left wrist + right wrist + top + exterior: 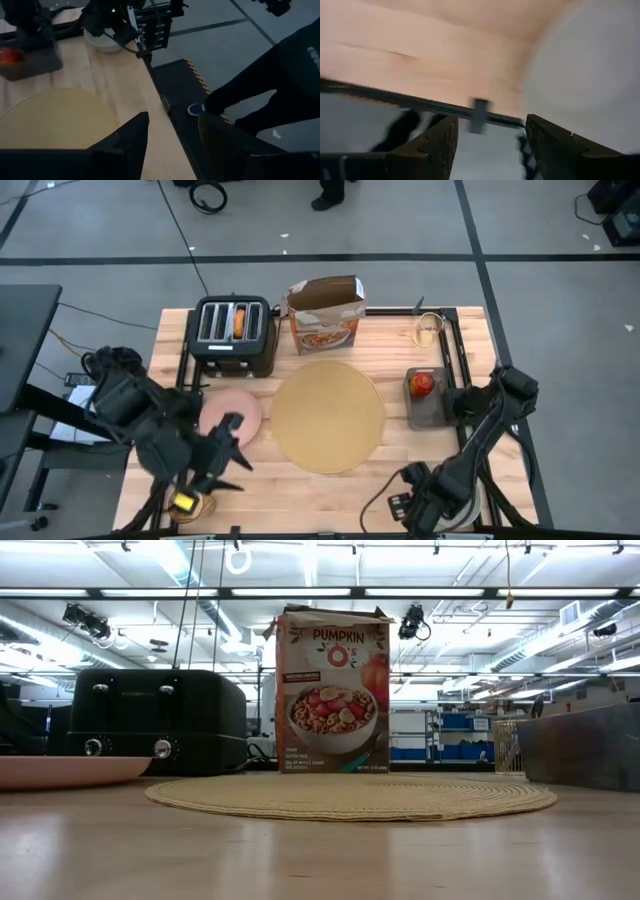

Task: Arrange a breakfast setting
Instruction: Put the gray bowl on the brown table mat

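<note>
The round tan placemat [328,416] lies at the table's middle, and it also shows in the low view [350,795]. The pink plate [240,409] lies left of it, partly under my left arm. My left gripper [234,454] hovers open and empty over the near left part of the table, and its wrist view [172,135] looks across the placemat [55,117]. My right gripper [490,145] is open and empty at the near right edge [412,502], beside the pale grey bowl [590,85], which also shows in the left wrist view [102,44]. The red apple [423,383] sits in a grey tray [432,412]. The amber glass [428,330] stands at the far right. The spoon is out of view.
A black four-slot toaster [233,333] with an orange-brown piece [239,320] in one slot stands at the far left. A cereal box [325,315] stands beside it. A small tan and yellow thing [193,504] lies at the near left corner. A person's dark leg [270,85] stands beyond the table's near edge.
</note>
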